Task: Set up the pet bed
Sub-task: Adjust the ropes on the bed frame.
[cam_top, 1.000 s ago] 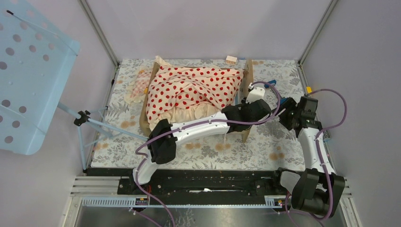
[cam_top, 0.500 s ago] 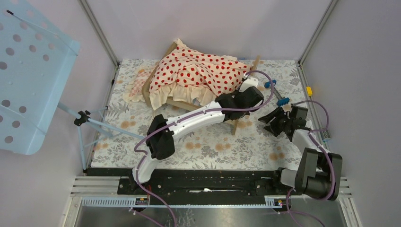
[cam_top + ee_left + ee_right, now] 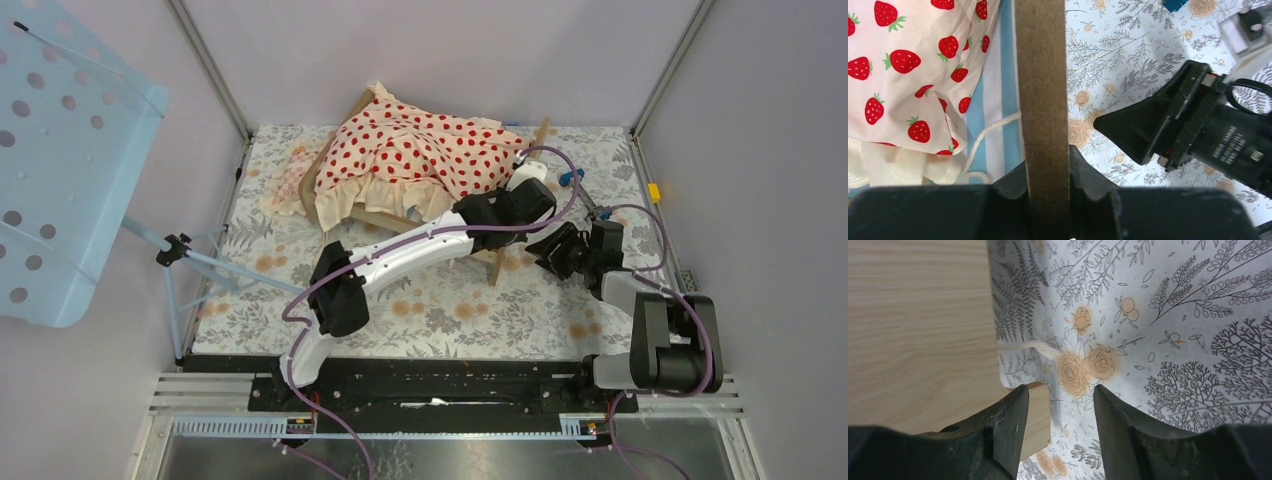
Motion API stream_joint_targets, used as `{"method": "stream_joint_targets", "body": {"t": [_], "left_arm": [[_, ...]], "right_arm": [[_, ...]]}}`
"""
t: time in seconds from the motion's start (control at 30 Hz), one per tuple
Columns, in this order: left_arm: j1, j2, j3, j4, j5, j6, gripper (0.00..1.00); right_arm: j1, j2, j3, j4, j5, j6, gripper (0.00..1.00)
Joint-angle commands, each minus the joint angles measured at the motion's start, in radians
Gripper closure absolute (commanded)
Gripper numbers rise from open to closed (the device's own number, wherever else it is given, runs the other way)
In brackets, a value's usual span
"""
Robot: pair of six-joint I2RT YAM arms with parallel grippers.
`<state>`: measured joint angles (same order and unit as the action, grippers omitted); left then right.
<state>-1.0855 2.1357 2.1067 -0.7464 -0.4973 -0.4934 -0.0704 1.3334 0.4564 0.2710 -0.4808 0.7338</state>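
Left gripper (image 3: 1048, 172) clenched on pet bed (image 3: 1040, 75) end board, frame centre. Right gripper (image 3: 1060, 407) spread, grasping nothing, beside board leg, lower left. Strawberry blanket (image 3: 908, 65) upper left.

White shells, black joints and looping purple cables (image 3: 551, 152) make up my arms (image 3: 410, 262), with left pincer (image 3: 1048, 167) and right pincer (image 3: 1059, 402) matte black.
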Motion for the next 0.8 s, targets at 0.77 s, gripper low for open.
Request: {"method": "stream_joint_targets", "body": {"t": [0.77], "left_arm": [[0.005, -0.193, 0.137, 0.124, -0.044, 0.124, 1.00]], "right_arm": [[0.115, 0.488, 0.050, 0.514, -0.255, 0.233, 0.40]]}}
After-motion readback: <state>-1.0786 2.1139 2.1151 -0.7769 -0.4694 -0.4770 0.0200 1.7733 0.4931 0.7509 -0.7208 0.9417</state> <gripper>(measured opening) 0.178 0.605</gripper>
